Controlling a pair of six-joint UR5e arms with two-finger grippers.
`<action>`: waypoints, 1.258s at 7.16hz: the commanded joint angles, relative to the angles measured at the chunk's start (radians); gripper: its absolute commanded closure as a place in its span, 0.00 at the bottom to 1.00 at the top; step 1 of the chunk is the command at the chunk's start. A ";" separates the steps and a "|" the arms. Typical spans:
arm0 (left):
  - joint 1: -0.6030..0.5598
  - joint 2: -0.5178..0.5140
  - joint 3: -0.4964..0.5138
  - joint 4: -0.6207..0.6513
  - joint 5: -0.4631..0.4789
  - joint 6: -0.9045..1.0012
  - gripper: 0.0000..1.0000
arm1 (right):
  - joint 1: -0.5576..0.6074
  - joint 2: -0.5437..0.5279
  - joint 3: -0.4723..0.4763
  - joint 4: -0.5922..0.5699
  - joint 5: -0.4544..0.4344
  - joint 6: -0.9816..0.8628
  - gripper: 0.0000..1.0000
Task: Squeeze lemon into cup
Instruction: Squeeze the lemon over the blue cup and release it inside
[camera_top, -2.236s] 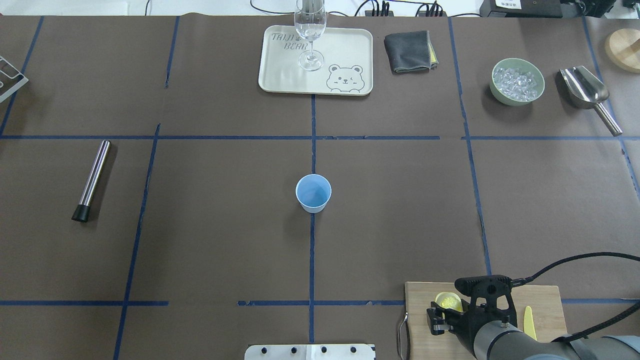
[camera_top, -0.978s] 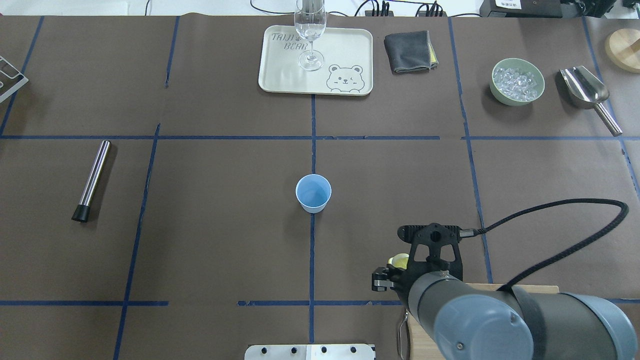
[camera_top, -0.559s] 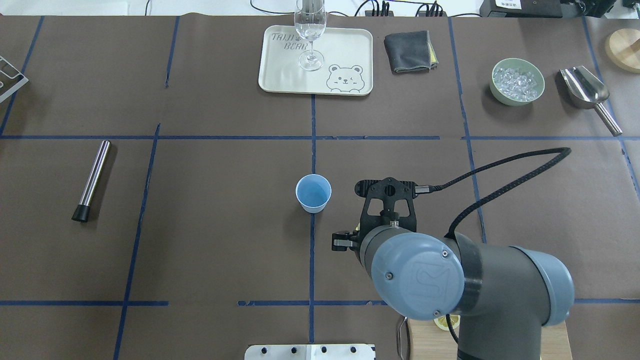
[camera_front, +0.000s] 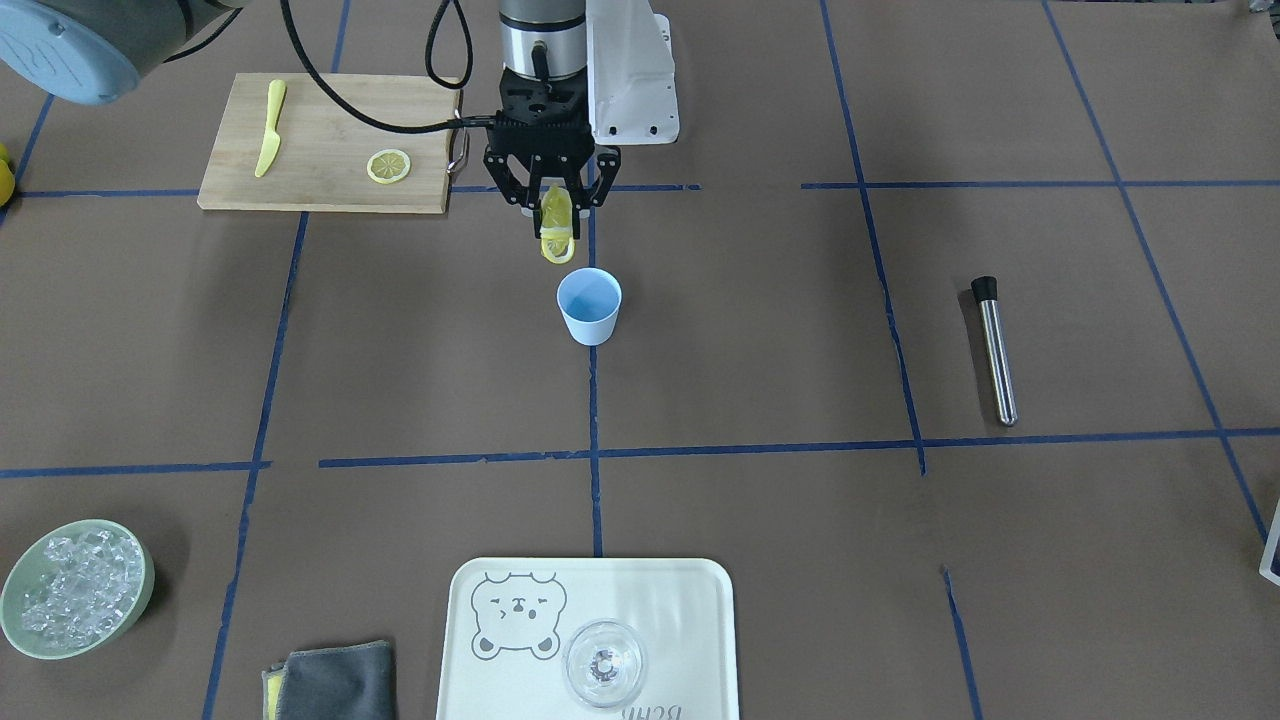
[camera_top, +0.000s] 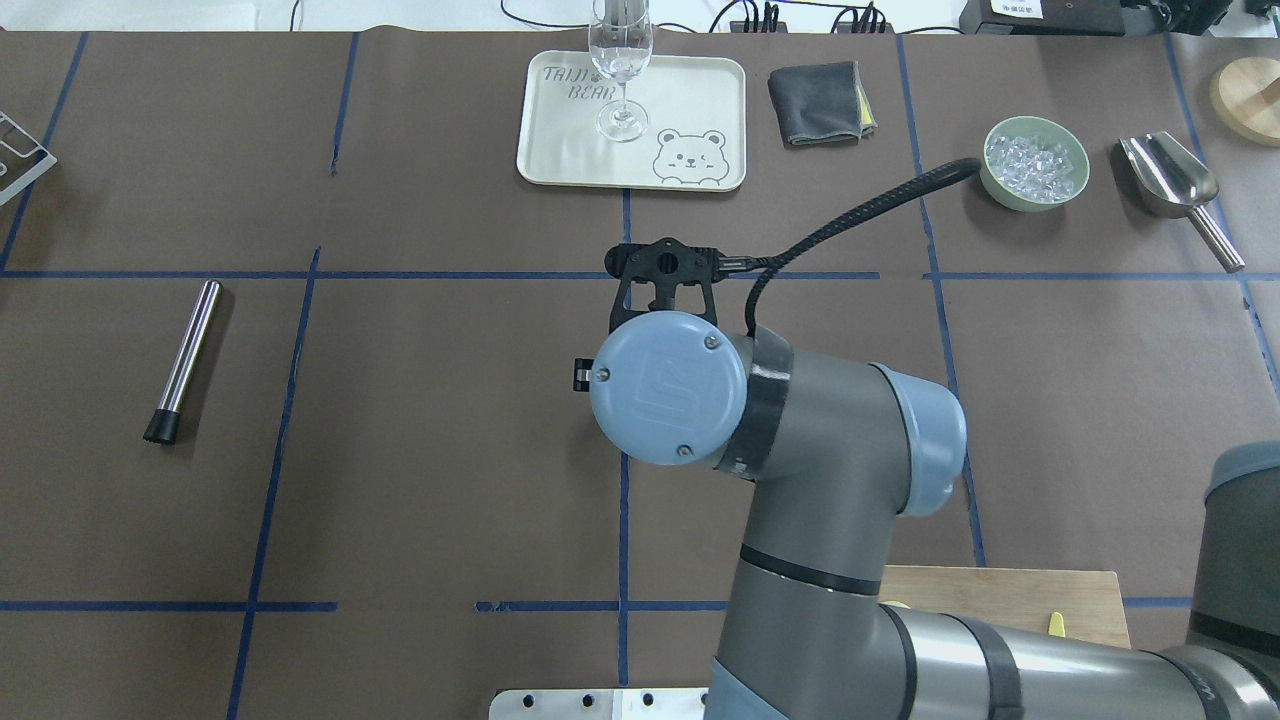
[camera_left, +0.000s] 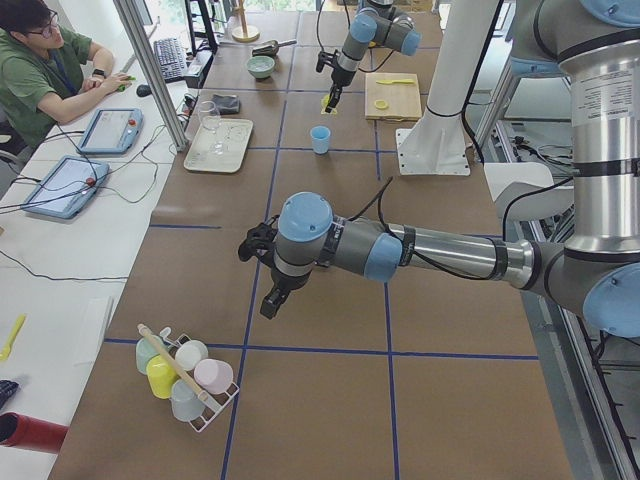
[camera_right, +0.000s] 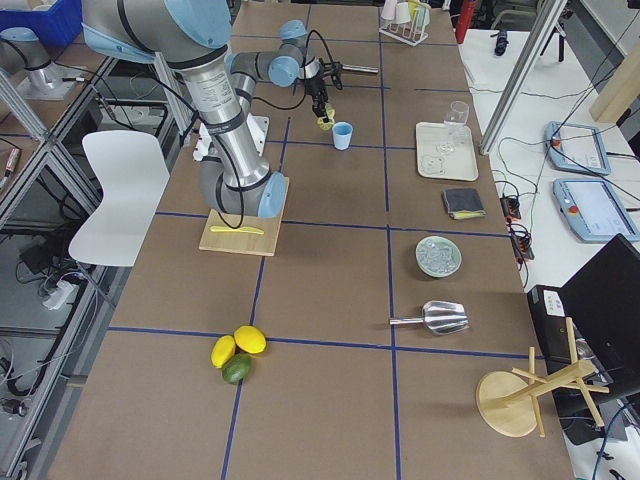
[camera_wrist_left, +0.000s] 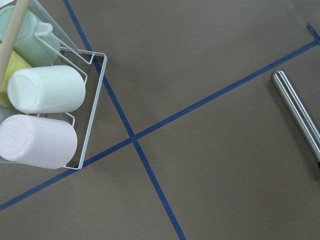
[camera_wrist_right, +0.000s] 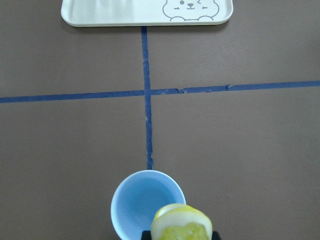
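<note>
Lemon slices: two. One lemon (camera_front: 556, 235) slice clamped in right gripper (camera_front: 556, 207), upper centre, beside the single cup (camera_front: 589, 306); spare slice (camera_front: 388, 166) on board (camera_front: 320, 120). Overhead, right arm (camera_top: 800, 420) hides cup; left gripper (camera_left: 250, 243) state unreadable.

Your front camera faces the right gripper (camera_front: 556, 208) across the table (camera_front: 800, 350); the overhead looks from behind it, its arm (camera_top: 830, 430) blocking. End cameras show it small. Its wrist camera, tight on the lemon (camera_wrist_right: 181, 225), shares the cup (camera_wrist_right: 140, 200) with front.
</note>
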 joint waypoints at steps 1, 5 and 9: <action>-0.001 0.001 0.002 0.000 0.000 0.000 0.00 | 0.009 0.040 -0.108 0.078 0.002 -0.005 1.00; -0.001 0.007 0.002 0.000 -0.002 0.000 0.00 | 0.009 0.054 -0.168 0.103 0.031 -0.007 1.00; -0.001 0.008 0.003 0.000 0.000 0.000 0.00 | 0.009 0.051 -0.168 0.105 0.033 -0.065 0.00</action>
